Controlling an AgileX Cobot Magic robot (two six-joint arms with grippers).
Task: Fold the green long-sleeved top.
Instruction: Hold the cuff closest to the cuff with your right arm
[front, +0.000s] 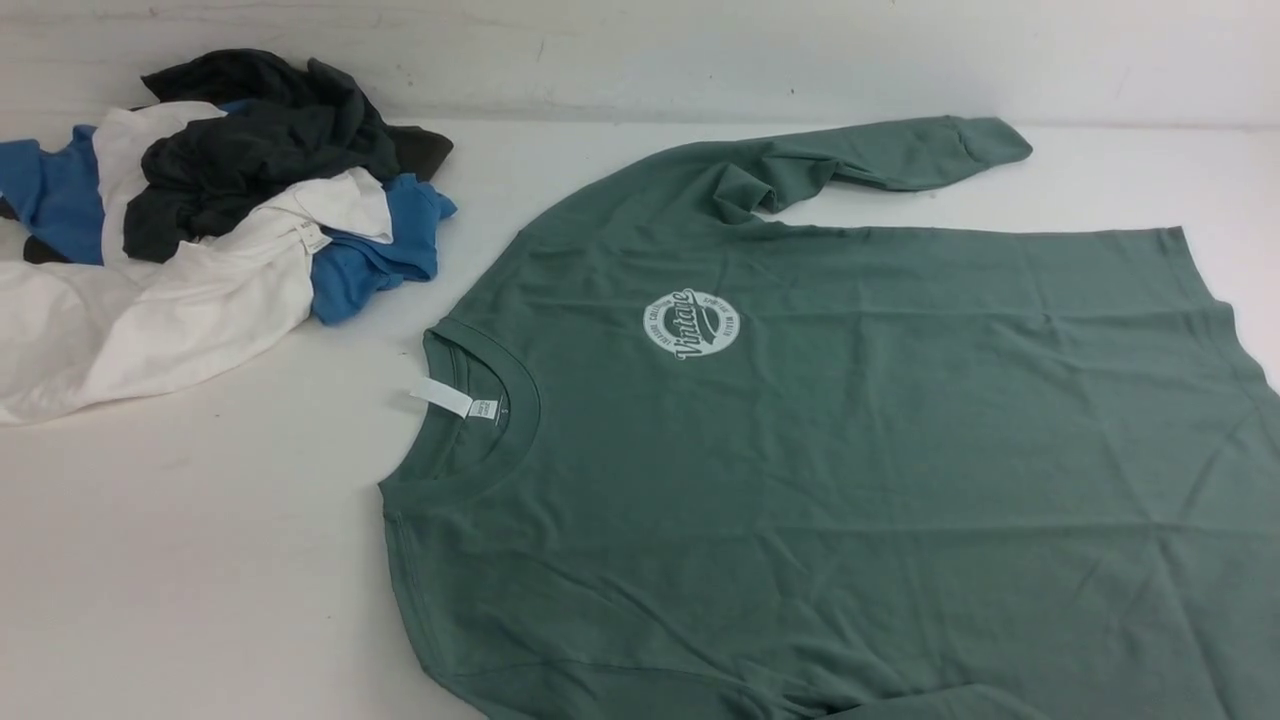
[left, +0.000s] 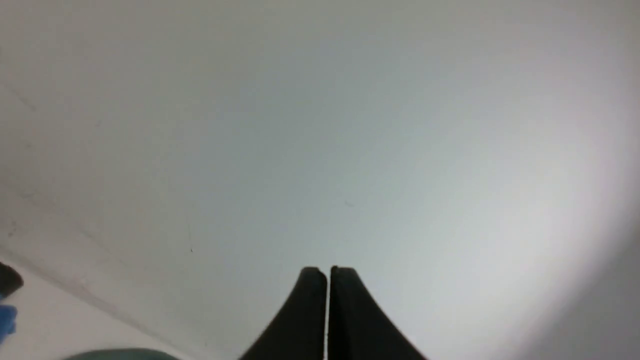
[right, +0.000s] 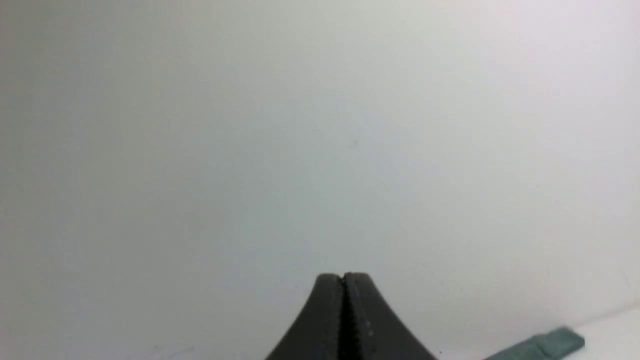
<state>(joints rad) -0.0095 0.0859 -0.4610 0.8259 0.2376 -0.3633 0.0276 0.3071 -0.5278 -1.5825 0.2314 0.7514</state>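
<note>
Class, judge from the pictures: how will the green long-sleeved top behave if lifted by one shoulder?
Probably floppy: the green long-sleeved top lies flat with soft wrinkles, so it should sag. Its far sleeve is bunched, so it likely trails. Pushed, it would probably crumple.

left tool (left: 328, 273) black, tapered, right tool (right: 343, 278) dark grey, toothed edges

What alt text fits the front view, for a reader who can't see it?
A large sage-green cotton long-sleeved top lies spread front-up on a white table, crew neck and white neck tag toward the left, round white "Vintage" logo showing. One sleeve lies creased along its far edge; a heap of blue, white and dark grey garments sits far left.
</note>
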